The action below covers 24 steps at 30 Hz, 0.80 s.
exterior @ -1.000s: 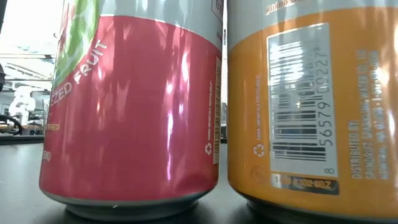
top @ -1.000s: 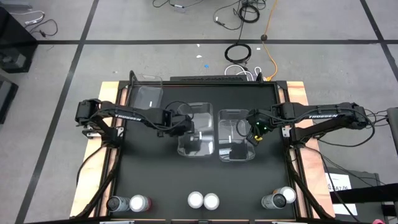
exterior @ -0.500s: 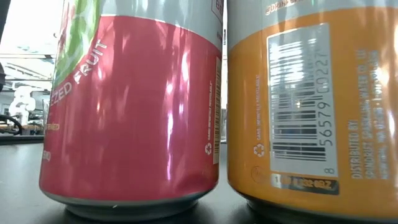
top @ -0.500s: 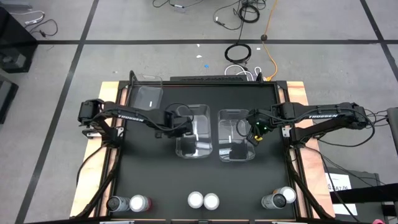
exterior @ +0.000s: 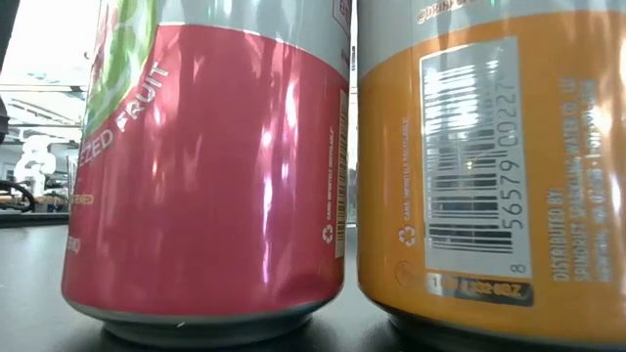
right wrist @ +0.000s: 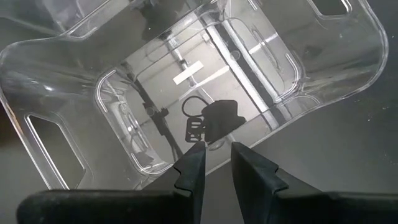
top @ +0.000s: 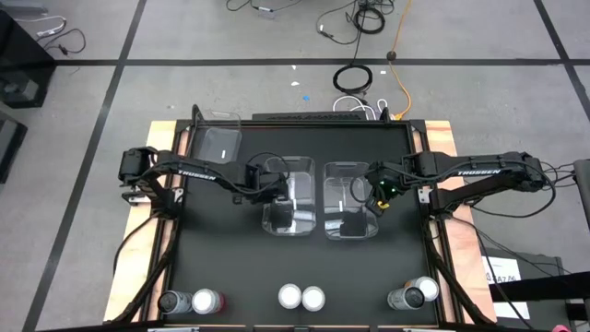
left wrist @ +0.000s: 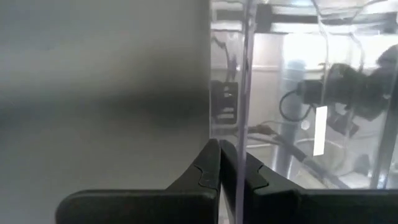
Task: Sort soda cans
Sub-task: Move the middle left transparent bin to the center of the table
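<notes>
Six soda cans stand upright in pairs along the near edge: a grey one (top: 173,302) beside a pink-red one (top: 206,301), two pale-topped cans (top: 290,297) (top: 313,298) in the middle, and a third pair (top: 413,296) at the right. The low view shows a pink-red can (exterior: 205,166) and an orange can (exterior: 489,166) close up. My left gripper (top: 277,184) is shut on the left wall of the middle clear bin (top: 297,219). My right gripper (top: 378,195) is at the right wall of the right clear bin (top: 346,226), its fingers a narrow gap apart above the rim. My left gripper (left wrist: 221,149) pinches the middle bin's thin clear left wall (left wrist: 242,106) between its two fingers, at the top edge. It comes from above, slanting down. The bin rests on the table. My right gripper (right wrist: 216,149) hovers above the right bin's right rim (right wrist: 155,171), coming steeply from above. The bin sits on the table.
A third clear bin (top: 221,143) stands at the far left of the black table top. Wooden edges (top: 138,267) run along both sides of the table. Bare black surface (top: 295,263) lies between the bins and the cans.
</notes>
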Available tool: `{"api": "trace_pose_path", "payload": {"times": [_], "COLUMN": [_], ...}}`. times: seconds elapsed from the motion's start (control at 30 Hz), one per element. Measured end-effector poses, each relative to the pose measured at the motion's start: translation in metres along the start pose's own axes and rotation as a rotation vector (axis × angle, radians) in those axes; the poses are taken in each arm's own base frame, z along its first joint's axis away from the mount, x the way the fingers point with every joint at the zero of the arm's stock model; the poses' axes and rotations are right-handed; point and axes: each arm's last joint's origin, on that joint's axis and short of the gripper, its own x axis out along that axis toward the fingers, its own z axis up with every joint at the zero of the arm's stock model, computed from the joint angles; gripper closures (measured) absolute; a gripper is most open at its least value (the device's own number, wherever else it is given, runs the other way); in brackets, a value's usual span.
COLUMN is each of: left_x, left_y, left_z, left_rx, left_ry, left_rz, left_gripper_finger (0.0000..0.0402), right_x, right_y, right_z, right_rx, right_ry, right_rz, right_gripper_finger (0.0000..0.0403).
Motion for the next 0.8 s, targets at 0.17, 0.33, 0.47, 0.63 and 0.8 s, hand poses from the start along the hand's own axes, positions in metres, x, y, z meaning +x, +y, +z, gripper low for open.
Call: {"api": "trace_pose_path", "payload": {"times": [0.17, 0.33, 0.47, 0.63, 0.8], "left_x": [0.000, 0.000, 0.004, 0.014, 0.019], "left_y": [-0.004, -0.002, -0.003, -0.004, -0.008], "left_z": [-0.007, -0.005, 0.002, 0.000, -0.001], "left_rx": [-0.004, -0.010, -0.031, -0.021, 0.004], "left_ry": [0.004, -0.011, -0.031, 0.002, 0.009], "left_rz": [-0.036, -0.014, -0.013, 0.005, -0.013], "left_gripper_finger": [0.0389, 0.0389, 0.0389, 0.0389, 0.0388], "right_x": [0.000, 0.000, 0.000, 0.000, 0.000], "right_y": [0.000, 0.000, 0.000, 0.000, 0.000], "right_z": [0.000, 0.000, 0.000, 0.000, 0.000], "right_rx": [0.014, 0.014, 0.017, 0.017, 0.016], "right_ry": [0.000, 0.000, 0.000, 0.000, 0.000], "right_rz": [0.000, 0.000, 0.000, 0.000, 0.000], "right_gripper_finger": [0.0332, 0.0332, 0.0332, 0.0332, 0.0332]}}
